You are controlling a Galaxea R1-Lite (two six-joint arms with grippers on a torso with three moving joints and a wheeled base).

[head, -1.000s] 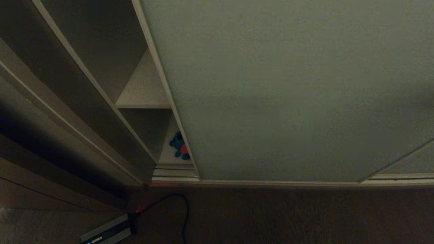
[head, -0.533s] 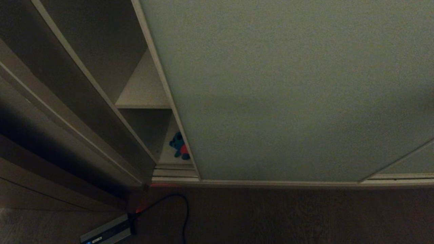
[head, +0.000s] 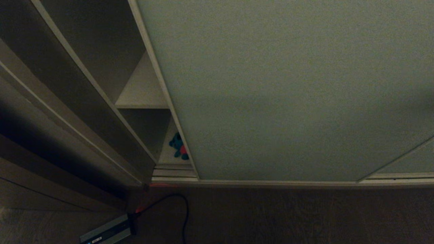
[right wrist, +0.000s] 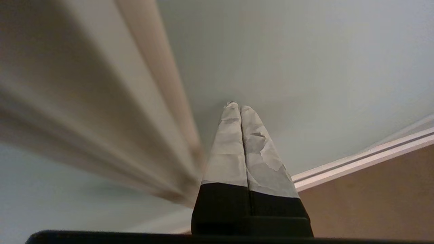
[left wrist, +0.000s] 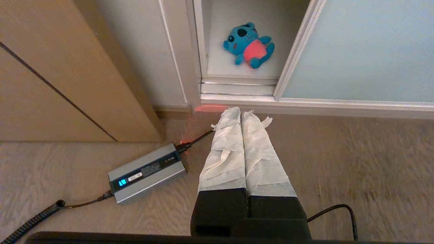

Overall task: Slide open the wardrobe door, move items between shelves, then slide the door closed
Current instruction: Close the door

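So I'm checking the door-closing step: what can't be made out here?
- Avocado toy: in no view; the sliding door covers most of the interior.
- Teal monster: head view, part behind the door's edge.
- Right gripper: right wrist view, contact with the door unclear; frame beside it blurred.
- Both arms: outside head view.

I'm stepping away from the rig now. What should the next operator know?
Left tool: shut, empty, hanging over the floor by the grey box.
Right tool: shut, empty, tips at the sliding wardrobe door.
Door covers most of the opening; a narrow gap shows the teal monster on the bottom shelf. Avocado toy not visible.
Left: whether the shelf swap is done can't be told; gap not closed.
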